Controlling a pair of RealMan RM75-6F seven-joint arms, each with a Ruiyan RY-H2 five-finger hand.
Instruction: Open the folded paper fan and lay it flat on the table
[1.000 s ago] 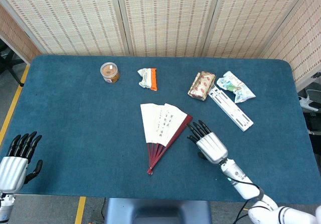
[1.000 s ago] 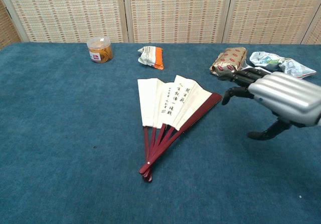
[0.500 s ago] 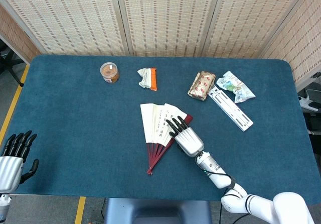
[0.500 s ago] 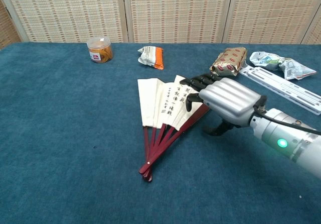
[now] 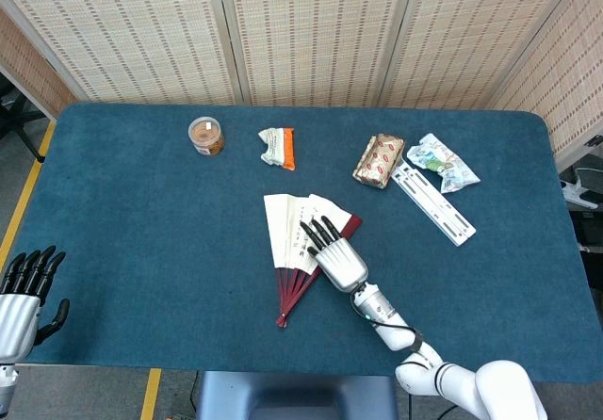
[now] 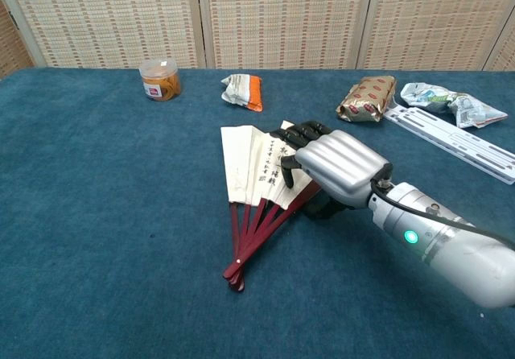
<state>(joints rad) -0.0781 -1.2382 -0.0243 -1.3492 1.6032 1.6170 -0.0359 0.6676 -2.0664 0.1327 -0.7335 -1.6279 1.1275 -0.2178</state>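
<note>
The paper fan (image 5: 290, 236) (image 6: 245, 166) lies partly spread on the blue table, white leaves toward the far side and dark red ribs meeting at a pivot near the front. My right hand (image 5: 334, 253) (image 6: 330, 162) lies flat on the fan's right side, its black fingers (image 5: 314, 232) stretched over the white leaves and the red end rib. It holds nothing. My left hand (image 5: 21, 298) hovers at the table's front left corner, fingers straight and apart, far from the fan; the chest view does not show it.
Along the far side stand a clear-lidded jar (image 5: 205, 136) (image 6: 158, 79), an orange-white packet (image 5: 279, 147) (image 6: 242, 89), a brown-red snack pack (image 5: 378, 160) (image 6: 366, 98), a crinkled bag (image 5: 443, 162) (image 6: 438, 98) and a white strip (image 5: 432, 202) (image 6: 451, 134).
My right hand has slid left from beside the fan onto its right leaves and red end rib. The left hand has barely moved at the corner. The fan's spread looks unchanged.
</note>
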